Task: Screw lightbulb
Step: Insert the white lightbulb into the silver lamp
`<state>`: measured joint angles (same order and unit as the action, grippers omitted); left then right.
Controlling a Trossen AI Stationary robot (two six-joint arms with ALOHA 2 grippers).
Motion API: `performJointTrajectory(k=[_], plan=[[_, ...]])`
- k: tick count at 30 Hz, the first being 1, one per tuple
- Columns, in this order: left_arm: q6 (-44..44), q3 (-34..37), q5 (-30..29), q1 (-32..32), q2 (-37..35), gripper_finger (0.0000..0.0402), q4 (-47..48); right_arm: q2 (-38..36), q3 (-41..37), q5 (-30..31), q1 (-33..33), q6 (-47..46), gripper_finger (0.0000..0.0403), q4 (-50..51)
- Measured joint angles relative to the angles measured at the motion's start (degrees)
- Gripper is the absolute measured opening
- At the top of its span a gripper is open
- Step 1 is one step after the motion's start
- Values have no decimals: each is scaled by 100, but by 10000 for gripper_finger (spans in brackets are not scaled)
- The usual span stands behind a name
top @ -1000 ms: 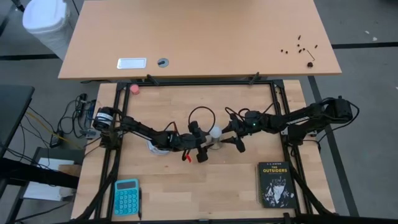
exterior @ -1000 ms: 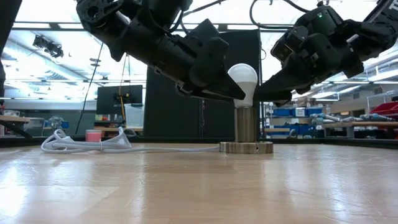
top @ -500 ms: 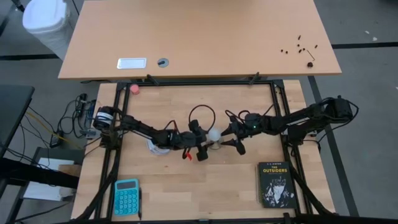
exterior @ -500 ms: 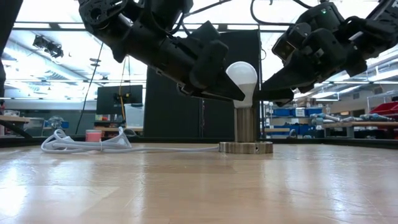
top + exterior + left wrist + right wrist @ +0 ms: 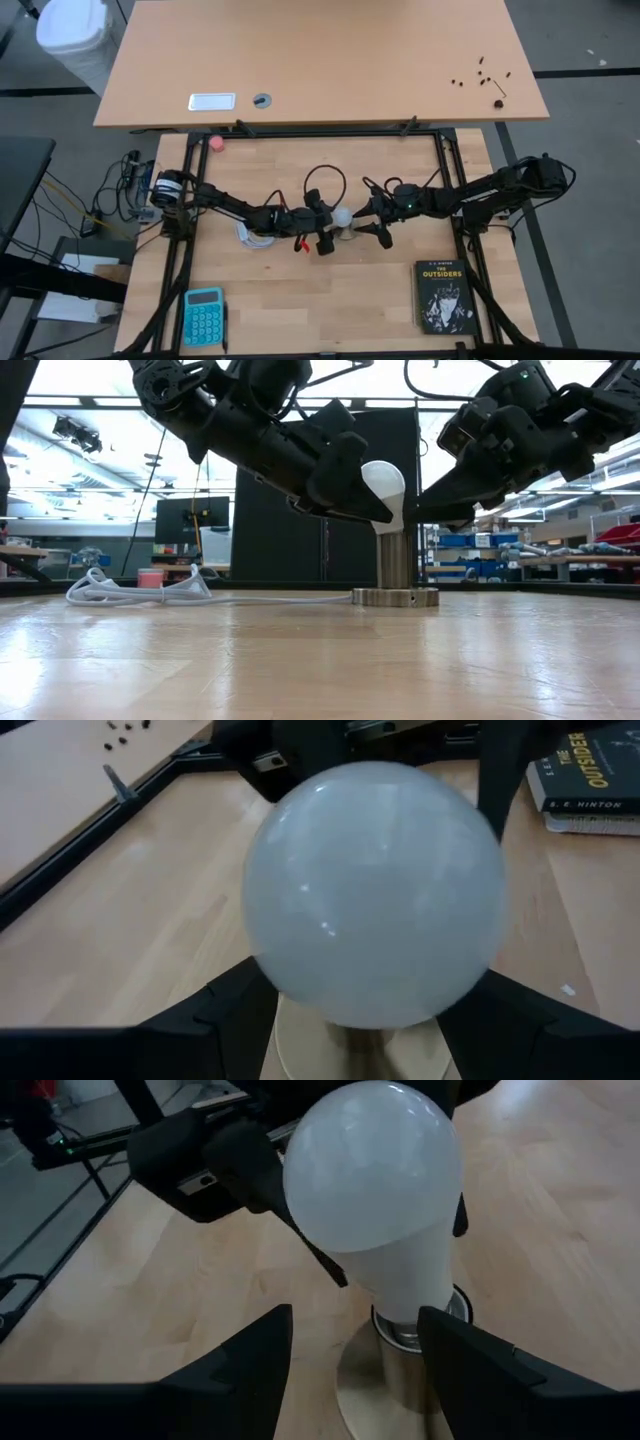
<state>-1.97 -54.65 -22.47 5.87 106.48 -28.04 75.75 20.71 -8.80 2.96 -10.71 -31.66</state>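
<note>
Lightbulb (image 5: 383, 482): frosted white globe, greyish at the neck. It sits btwn the two tools, both matte black: left tool (image 5: 330, 233), right tool (image 5: 372, 223). Socket (image 5: 396, 558) under the bulb: brushed silver metal, w/ a round base (image 5: 395, 597) of same tone. Cord (image 5: 140, 592) behind left tool: white, coiled. Table (image 5: 300, 300): light wood, fine plank lines, black frame rails. Calculator (image 5: 203, 315) well off from left tool: turquoise w/ paler keys. Book (image 5: 443, 296) near right tool: black cover, yellow title lettering, grey picture. Small cylinder (image 5: 216, 143) at far rail: pink. Small red bit by left tool's fingers, can't tell what.
</note>
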Motion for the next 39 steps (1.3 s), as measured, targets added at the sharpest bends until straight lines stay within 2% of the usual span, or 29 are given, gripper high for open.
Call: performJointTrajectory(k=[10,19,30,36,39], plan=[[494,0,573,-134,0,252,-92,0,0,0,4,-412,227,-35],[720,0,675,-293,0,251,-86,0,0,188,4,-672,227,-63],[792,0,1054,-441,0,205,-226,0,0,192,4,-693,227,-70],[783,0,1436,-575,0,193,-209,0,0,195,-20,-710,227,-69],[784,0,1442,-597,0,190,-178,0,0,190,-82,-721,227,-70]])
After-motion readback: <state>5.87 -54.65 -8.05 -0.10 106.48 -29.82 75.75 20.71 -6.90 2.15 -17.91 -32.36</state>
